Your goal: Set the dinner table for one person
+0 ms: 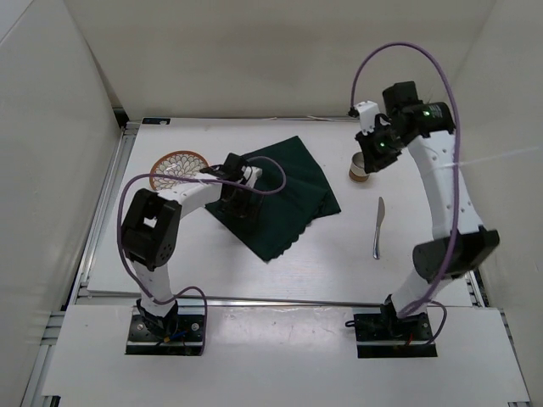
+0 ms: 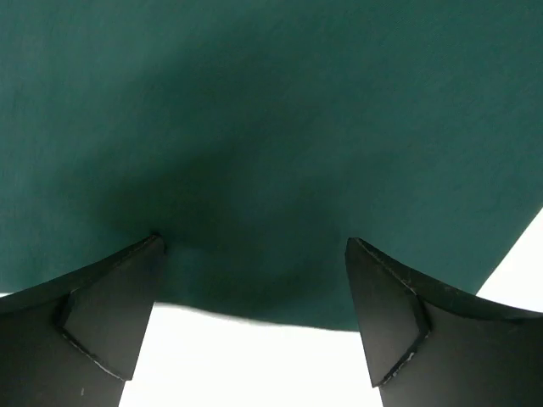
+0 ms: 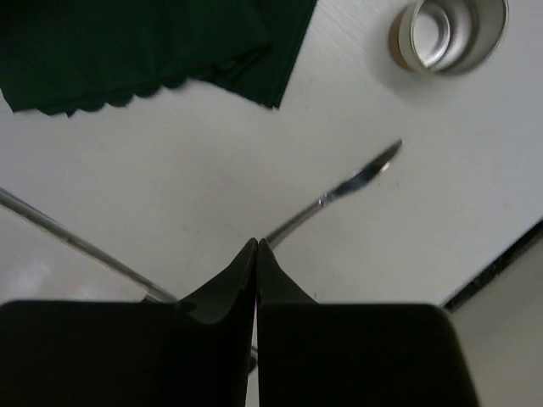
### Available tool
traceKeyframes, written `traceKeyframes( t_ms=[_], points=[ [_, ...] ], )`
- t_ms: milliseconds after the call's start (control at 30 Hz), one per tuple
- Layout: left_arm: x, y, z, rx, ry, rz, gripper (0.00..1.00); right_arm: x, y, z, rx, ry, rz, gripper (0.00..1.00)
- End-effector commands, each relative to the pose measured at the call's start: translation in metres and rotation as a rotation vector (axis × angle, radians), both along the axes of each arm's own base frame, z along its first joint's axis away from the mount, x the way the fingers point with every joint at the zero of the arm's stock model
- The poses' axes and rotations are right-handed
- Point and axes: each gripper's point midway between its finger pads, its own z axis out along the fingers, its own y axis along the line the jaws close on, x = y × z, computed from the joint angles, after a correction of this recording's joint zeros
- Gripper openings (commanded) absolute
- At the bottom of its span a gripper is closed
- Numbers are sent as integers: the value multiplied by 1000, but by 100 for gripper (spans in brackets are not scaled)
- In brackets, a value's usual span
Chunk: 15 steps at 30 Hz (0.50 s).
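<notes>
- From above: the dinner table (image 1: 322,263) spans the whole work area, with a green placemat (image 1: 293,186) mid-table (lying askew) and a knife (image 1: 378,227) to the right.
- Left wrist: the left gripper (image 2: 253,243) is spread wide over the placemat.
- Right wrist: the right gripper (image 3: 256,243) is pinched together, holding nothing.

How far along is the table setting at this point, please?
Nothing looks set yet. The placemat lies skewed, partly folded, with the open left gripper over its edge. The plate, knife and cup lie apart on the dinner table; the right gripper is shut and empty.
</notes>
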Motion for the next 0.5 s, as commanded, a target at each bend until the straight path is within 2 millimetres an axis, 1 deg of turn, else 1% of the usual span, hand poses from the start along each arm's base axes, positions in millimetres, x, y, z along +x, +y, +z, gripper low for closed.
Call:
traceKeyframes(
  t_ms=[0, 33, 67, 100, 133, 167, 200, 233, 267, 333, 367, 400, 433, 467],
  points=[
    [13, -16, -4, 68, -78, -75, 97, 27, 32, 3, 37, -10, 27, 0],
    [14, -19, -5, 75, -82, -81, 97, 46, 41, -10, 39, 4, 27, 0],
    [15, -16, -9, 95, -82, -75, 97, 61, 45, -6, 53, -27, 17, 0],
    [11, -22, -12, 116, -79, -94, 97, 77, 54, -24, 50, 0, 18, 0],
    [10, -24, -12, 127, -86, -100, 97, 91, 63, -26, 58, -28, 29, 0],
    [8, -27, -12, 126, -86, -109, 97, 100, 72, -29, 92, -30, 36, 0],
    [3, -21, -17, 162, -81, -109, 97, 113, 84, -39, 110, -24, 39, 0],
    [-2, -24, -20, 170, -77, -135, 97, 127, 91, -43, 134, -48, 35, 0],
    [-1, -24, -16, 165, -86, -134, 97, 135, 97, -47, 165, -48, 20, 0],
    [-14, -23, -20, 187, -70, -152, 96, 148, 110, -66, 213, -28, 12, 0],
    [-18, -20, -21, 197, -53, -154, 96, 156, 117, -67, 242, -34, 13, 0],
    [-20, -18, -22, 205, -46, -164, 96, 163, 125, -88, 263, 22, 4, 0],
    [-28, -17, -25, 217, -27, -177, 96, 168, 132, -86, 295, 25, 2, 0],
    [-28, -15, -22, 226, -31, -174, 96, 169, 142, -83, 348, 39, 20, 0]
  ],
)
